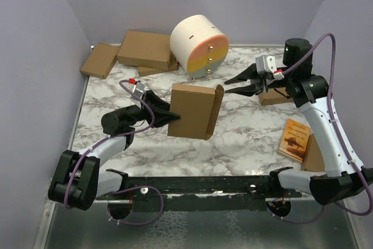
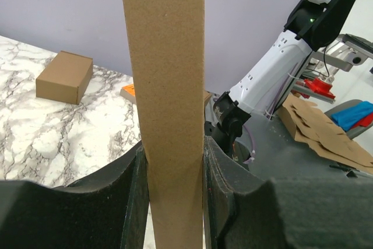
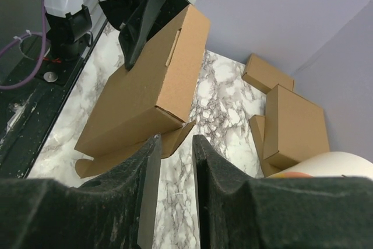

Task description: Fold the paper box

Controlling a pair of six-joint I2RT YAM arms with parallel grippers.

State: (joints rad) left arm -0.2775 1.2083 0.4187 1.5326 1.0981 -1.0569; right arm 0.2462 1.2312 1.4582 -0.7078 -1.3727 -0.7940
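The left tool (image 1: 170, 115) is clamping the paper box (image 1: 195, 112); the right tool (image 1: 238, 84) is hovering nearby, narrowly parted, holding nothing.

Mostly cardboard, fake marble and plastic in this one

The paper box (image 1: 191, 112) is plain brown cardboard, matt and a little fibrous up close, and the cartons (image 1: 145, 49) at the back look like the same stuff. The table (image 1: 245, 138) has a smooth white-and-grey marble-look top with a faint sheen. The fingers (image 2: 233, 202) of the left gripper (image 2: 175, 147) are matt black with a grainy, almost foamy texture. The right arm's shell (image 1: 326, 129) is smooth white plastic, slightly glossy. The round drum (image 1: 195, 36) looks smooth, matt and cream-coloured.
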